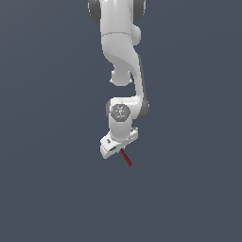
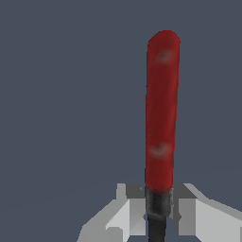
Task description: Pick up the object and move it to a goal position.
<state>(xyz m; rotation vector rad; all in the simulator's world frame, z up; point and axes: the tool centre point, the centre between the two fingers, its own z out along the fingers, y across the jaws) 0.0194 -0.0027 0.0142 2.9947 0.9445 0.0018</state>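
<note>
The object is a thin tool with a red handle point(image 1: 126, 158) that sticks out from under my gripper point(image 1: 119, 147) in the exterior view, slanting down toward that view's right. In the wrist view the red handle point(image 2: 161, 108) stands out past my fingertips and its black shaft point(image 2: 157, 212) sits between the two grey fingers point(image 2: 124, 215). My gripper point(image 2: 157, 208) is shut on the shaft. The tool's round black head is hidden. The arm point(image 1: 120, 52) hangs down from the upper middle of the exterior view.
A plain dark grey-blue surface point(image 1: 47, 189) fills the background in both views. No other objects or edges show.
</note>
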